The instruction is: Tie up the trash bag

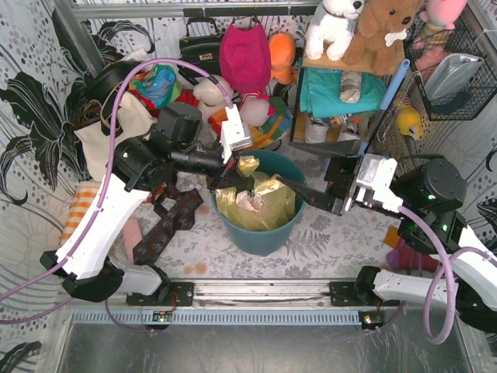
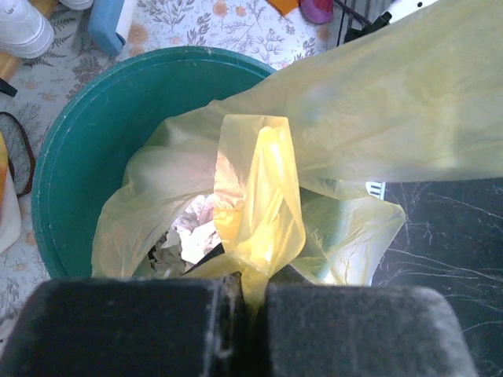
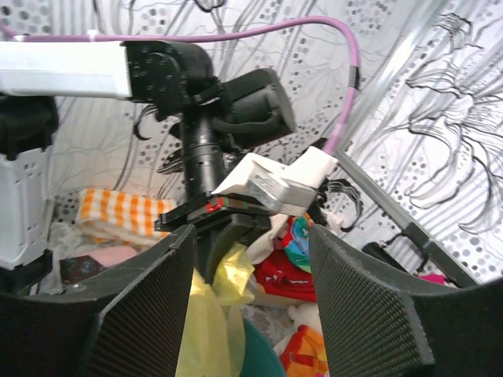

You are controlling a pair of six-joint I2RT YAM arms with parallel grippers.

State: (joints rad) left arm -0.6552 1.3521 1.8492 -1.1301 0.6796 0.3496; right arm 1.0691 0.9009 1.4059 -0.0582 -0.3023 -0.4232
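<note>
One thin, translucent yellow trash bag (image 1: 268,208) sits crumpled inside the teal bin (image 1: 260,242), with white crumpled paper (image 2: 189,232) in its open mouth. The left gripper (image 2: 240,292) has its pads pressed together on a looped strip of the bag's rim, drawn up above the bin. The right gripper (image 3: 251,314) is spread wide, a fold of yellow plastic rising just beside one pad; contact cannot be told. All three views show the pinch itself, while the top view shows both grippers over the bin.

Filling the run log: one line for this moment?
left gripper shut on trash bag; right gripper open; bag untied, in teal bin
</note>
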